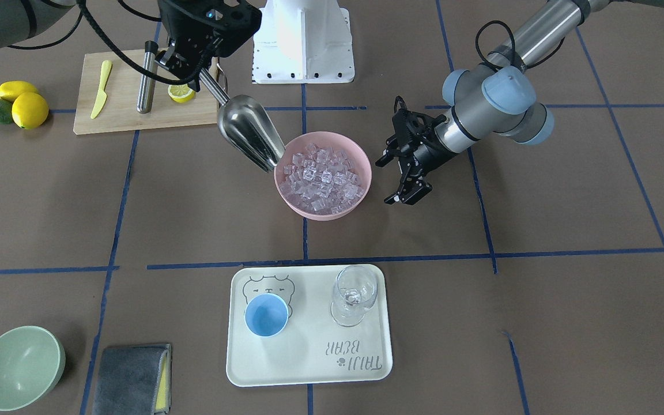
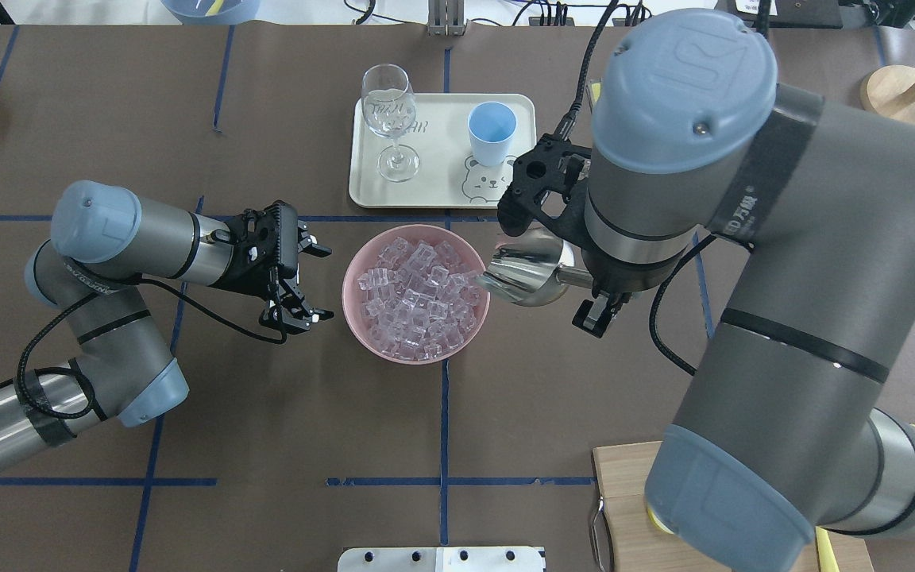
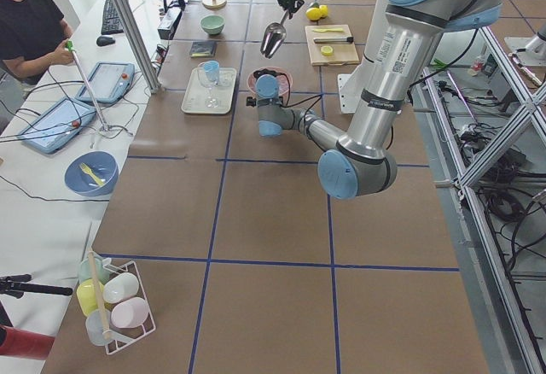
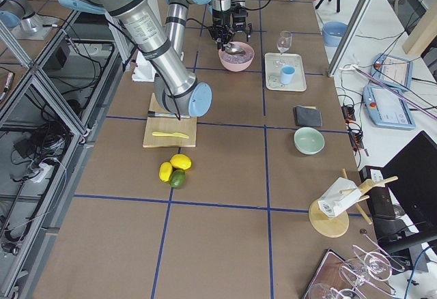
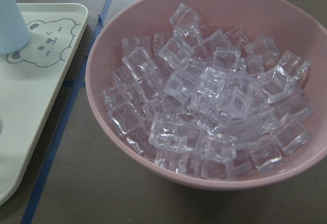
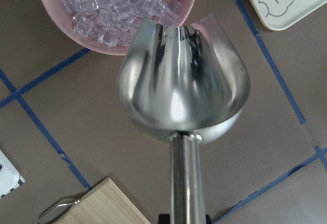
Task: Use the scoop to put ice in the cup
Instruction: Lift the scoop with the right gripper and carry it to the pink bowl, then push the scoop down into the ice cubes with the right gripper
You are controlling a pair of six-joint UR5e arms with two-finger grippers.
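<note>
A pink bowl (image 1: 366, 173) holds many clear ice cubes (image 1: 323, 176) at mid-table; they also show in the overhead view (image 2: 418, 298) and the left wrist view (image 5: 209, 91). My right gripper (image 1: 191, 57) is shut on the handle of the steel scoop (image 1: 248, 132). The scoop (image 2: 525, 274) is empty (image 6: 184, 91) and tilts down, its tip at the bowl's rim. My left gripper (image 2: 321, 284) is open and empty beside the bowl's other side (image 1: 388, 180). The light-blue cup (image 1: 266, 314) stands empty on a cream tray (image 1: 309, 357); it also shows in the overhead view (image 2: 492, 133).
A clear stemmed glass (image 1: 354, 294) stands on the tray beside the cup. A wooden board (image 1: 119, 118) carries a yellow knife, a steel cylinder (image 1: 147, 80) and a lemon half. Lemons and an avocado, a green bowl (image 1: 18, 369) and a grey cloth (image 1: 130, 380) lie on that side.
</note>
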